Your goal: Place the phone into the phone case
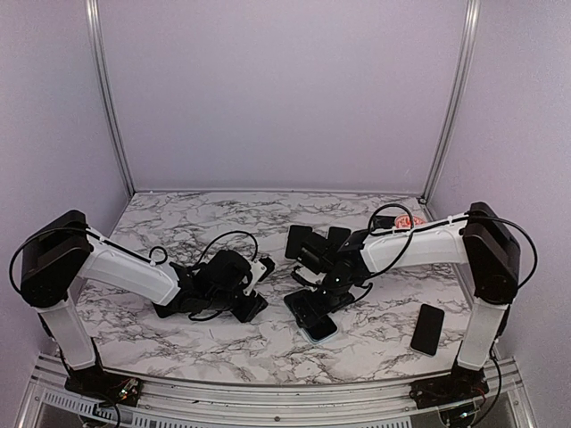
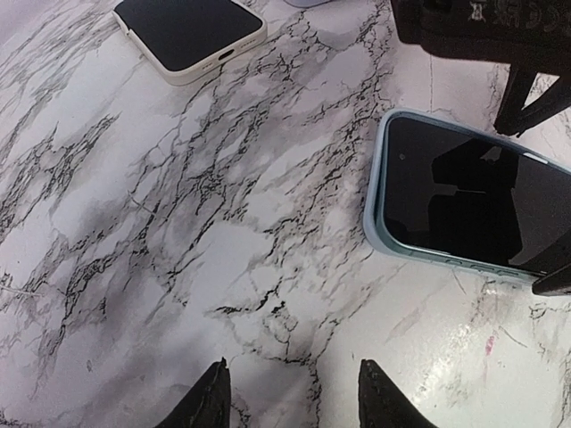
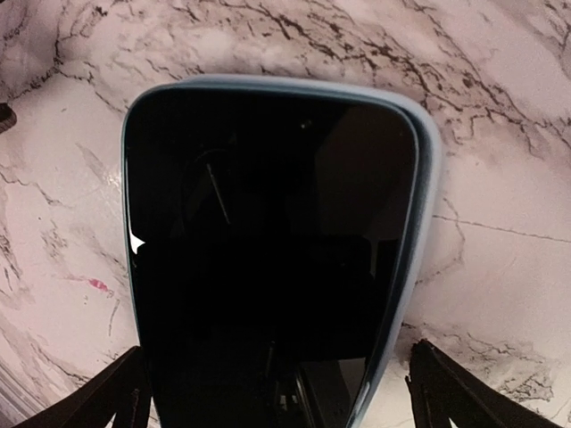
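Several phones lie here, among them: blue-cased phone [image 2: 464, 196], white-cased phone [image 2: 187, 31], black phone [image 1: 427, 328].

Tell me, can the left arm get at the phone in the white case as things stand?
Probably yes. Only bare marble table lies between the open left gripper and the white-cased phone ahead of it. The blue-cased phone sits off to the side.

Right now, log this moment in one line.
phone: inside blue case | right pincer: open, above it | left pincer: open, empty
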Tool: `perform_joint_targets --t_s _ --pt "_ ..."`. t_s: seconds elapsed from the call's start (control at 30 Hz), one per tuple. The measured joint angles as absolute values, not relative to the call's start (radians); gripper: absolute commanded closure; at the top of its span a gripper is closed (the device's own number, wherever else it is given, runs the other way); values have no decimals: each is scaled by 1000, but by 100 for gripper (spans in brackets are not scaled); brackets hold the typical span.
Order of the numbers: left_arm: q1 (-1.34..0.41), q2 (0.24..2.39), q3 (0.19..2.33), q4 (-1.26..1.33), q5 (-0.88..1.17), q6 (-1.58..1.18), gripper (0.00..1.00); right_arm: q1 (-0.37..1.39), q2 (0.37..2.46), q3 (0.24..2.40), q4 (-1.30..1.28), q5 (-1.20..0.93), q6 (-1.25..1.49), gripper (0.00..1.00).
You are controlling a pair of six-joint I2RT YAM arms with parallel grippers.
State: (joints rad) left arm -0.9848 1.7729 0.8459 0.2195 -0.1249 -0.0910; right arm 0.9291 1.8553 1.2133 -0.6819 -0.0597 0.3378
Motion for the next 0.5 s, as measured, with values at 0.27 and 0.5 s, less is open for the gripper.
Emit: perform_joint_targets --t_s 0.27,0.5 --pt "-985 1773 846 220 -131 -94 52 944 1864 1215 -697 -23 327 12" --pt "-985 1773 846 220 -133 -94 52 944 1864 1215 -699 -38 310 1"
